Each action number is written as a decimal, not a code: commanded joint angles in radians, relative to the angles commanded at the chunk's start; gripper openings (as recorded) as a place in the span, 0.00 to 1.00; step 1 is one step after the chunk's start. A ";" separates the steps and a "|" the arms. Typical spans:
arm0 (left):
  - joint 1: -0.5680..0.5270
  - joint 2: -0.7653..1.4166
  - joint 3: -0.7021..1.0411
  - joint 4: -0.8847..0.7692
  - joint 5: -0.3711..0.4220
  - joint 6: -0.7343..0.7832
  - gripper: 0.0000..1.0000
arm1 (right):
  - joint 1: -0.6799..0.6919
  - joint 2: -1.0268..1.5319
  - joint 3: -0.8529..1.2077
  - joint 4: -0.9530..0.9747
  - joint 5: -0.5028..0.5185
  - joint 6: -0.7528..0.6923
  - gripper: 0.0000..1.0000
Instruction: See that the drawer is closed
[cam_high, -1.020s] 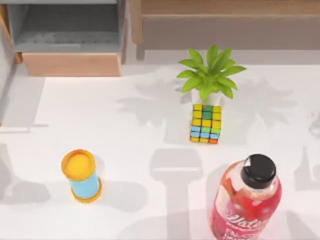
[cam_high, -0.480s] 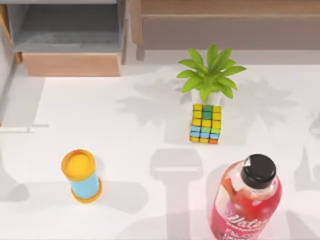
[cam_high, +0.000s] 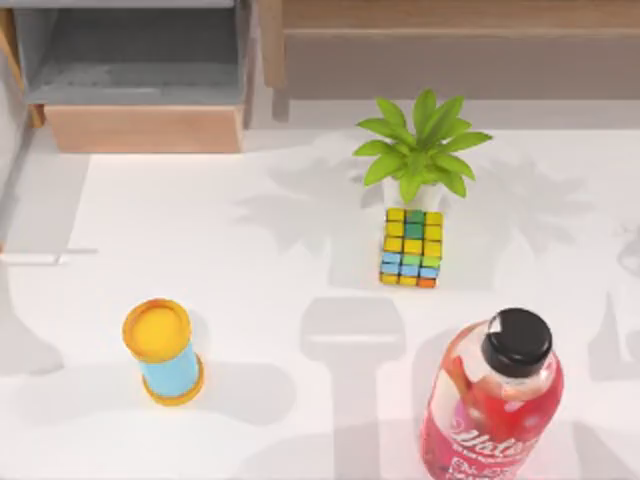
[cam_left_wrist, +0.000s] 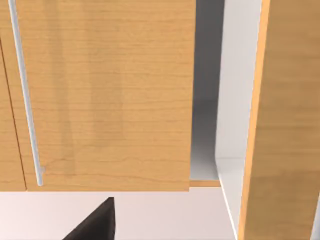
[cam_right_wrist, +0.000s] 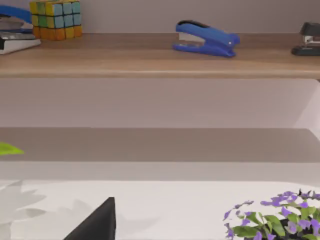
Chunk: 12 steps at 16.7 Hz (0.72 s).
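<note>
One drawer (cam_high: 140, 85) at the table's far left corner, pulled out, grey floor exposed, tan front panel (cam_high: 143, 128) facing the near edge, long axis parallel to that edge. Probably nearer the left arm, whose wrist camera faces wooden cabinet fronts (cam_left_wrist: 105, 95) close up. Push needed: straight toward the far edge. Finger state of either gripper: cannot tell.

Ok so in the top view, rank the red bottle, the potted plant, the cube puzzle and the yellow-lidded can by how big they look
1. Red bottle, though it stands tall and near the camera, which inflates it.
2. Potted plant.
3. Yellow-lidded can.
4. Cube puzzle.
</note>
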<state>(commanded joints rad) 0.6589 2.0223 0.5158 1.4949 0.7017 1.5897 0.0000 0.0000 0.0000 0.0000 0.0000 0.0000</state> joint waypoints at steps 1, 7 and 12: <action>0.000 0.000 0.000 0.000 0.000 0.000 1.00 | 0.000 0.000 0.000 0.000 0.000 0.000 1.00; 0.000 0.000 0.000 0.000 0.000 0.000 0.70 | 0.000 0.000 0.000 0.000 0.000 0.000 1.00; 0.000 0.000 0.000 0.000 0.000 0.000 0.32 | 0.000 0.000 0.000 0.000 0.000 0.000 1.00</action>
<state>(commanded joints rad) 0.6589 2.0223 0.5158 1.4949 0.7017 1.5897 0.0000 0.0000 0.0000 0.0000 0.0000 0.0000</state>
